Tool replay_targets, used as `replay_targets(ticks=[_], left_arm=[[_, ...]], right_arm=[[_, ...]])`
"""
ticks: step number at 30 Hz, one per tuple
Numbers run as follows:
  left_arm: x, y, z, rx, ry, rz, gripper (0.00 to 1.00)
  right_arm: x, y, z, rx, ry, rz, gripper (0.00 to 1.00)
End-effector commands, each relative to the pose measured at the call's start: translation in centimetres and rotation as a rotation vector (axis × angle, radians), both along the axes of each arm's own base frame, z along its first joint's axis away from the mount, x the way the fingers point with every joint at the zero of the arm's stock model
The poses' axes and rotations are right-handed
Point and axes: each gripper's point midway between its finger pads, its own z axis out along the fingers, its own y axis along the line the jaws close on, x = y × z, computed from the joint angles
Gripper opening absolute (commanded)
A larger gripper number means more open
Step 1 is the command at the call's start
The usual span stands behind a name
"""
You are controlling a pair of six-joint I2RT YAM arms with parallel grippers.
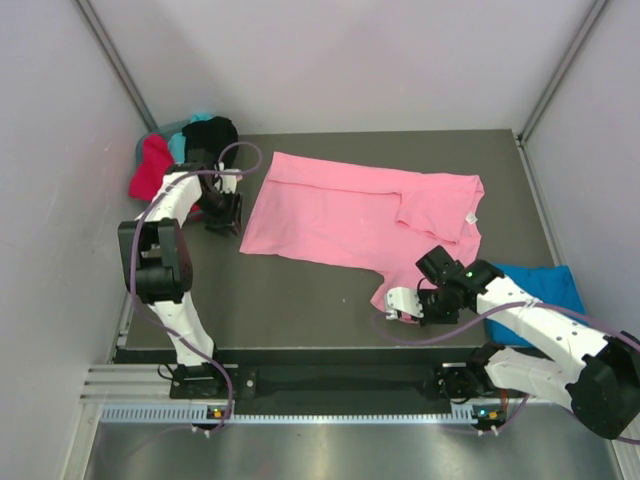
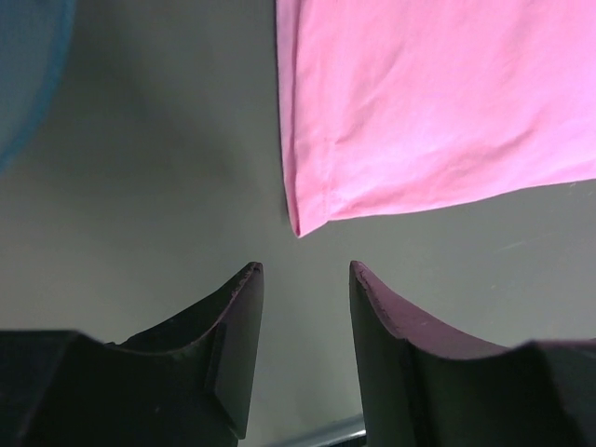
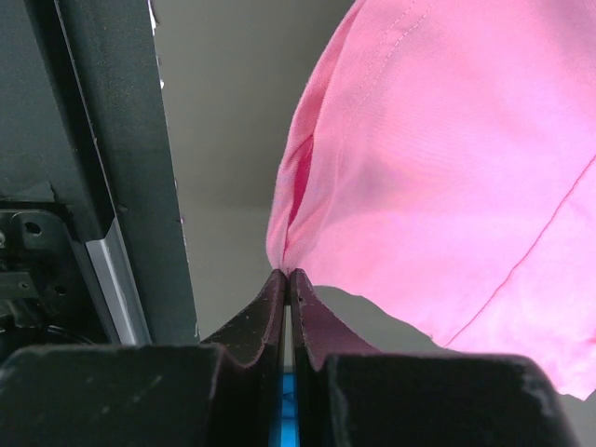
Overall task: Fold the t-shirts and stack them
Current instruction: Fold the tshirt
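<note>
Pinching the near sleeve of the pink tee [image 1: 340, 215] at the bench [image 1: 290, 310] front edge, the right tool [image 3: 287, 276] is clamped; the left tool [image 2: 305, 270] gapes just short of the hem corner and should bite cloth before lifting.

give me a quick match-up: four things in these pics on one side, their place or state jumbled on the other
Things:
1. blue t-shirt
2. red t-shirt
3. left gripper
4. right gripper

Place or state:
a. shut on the pink t-shirt
b. in the pile at the far left corner
c. open, just short of a corner of the pink t-shirt
d. lying at the right edge of the table

Pairs: 1-d, 2-b, 3-c, 4-a
</note>
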Motion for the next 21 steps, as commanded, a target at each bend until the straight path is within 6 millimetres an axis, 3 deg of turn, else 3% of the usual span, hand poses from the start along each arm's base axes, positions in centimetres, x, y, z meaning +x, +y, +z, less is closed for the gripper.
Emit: replay_targets(ticks=[1, 7, 13, 21], left_arm=[[-1.3, 0.4, 0.1, 0.03, 0.017, -0.032, 0.47], [-1.6, 0.5, -2.2, 0.052, 0.057, -0.047, 0.47], [-1.8, -0.7, -4.0, 0.053, 0.09, -0.074, 0.47], [-1.5, -0.3, -5.6, 0.078, 0.111, -0.067, 0.43]], right_arm=[[0.3, 0.5, 0.4, 0.02, -0.015, 0.0, 0.0], [0.4, 0.6, 0.5, 0.017, -0.017, 0.002, 0.0], [0.4, 0.4, 0.2, 0.017, -0.019, -0.004, 0.0], [0.3, 0.1, 0.1, 0.014, -0.017, -0.014, 0.0]])
